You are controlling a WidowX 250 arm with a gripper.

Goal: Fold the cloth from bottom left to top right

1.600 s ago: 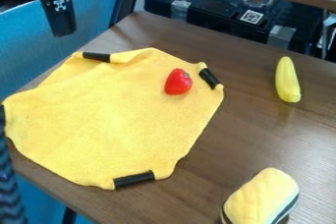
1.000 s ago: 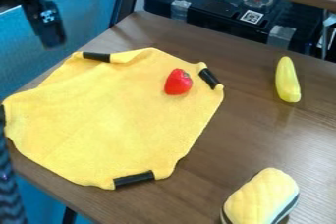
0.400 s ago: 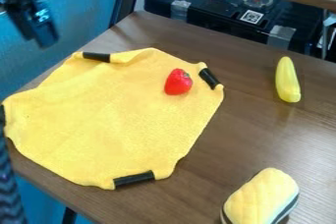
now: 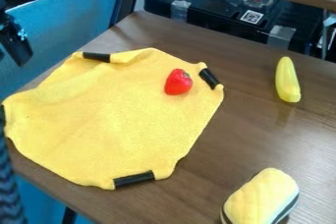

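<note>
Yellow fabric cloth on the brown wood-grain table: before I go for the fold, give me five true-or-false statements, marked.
1. The yellow fabric cloth is already folded in half. False: it lies spread out.
2. A small red toy rests on the cloth. True.
3. The slim yellow toy lies on the cloth. False: it is on the brown wood-grain table, right of the cloth.
4. A black band sits at the cloth's bottom edge. True.
5. The black gripper is on the red toy. False: it is at the view's upper left, off the cloth.
</note>
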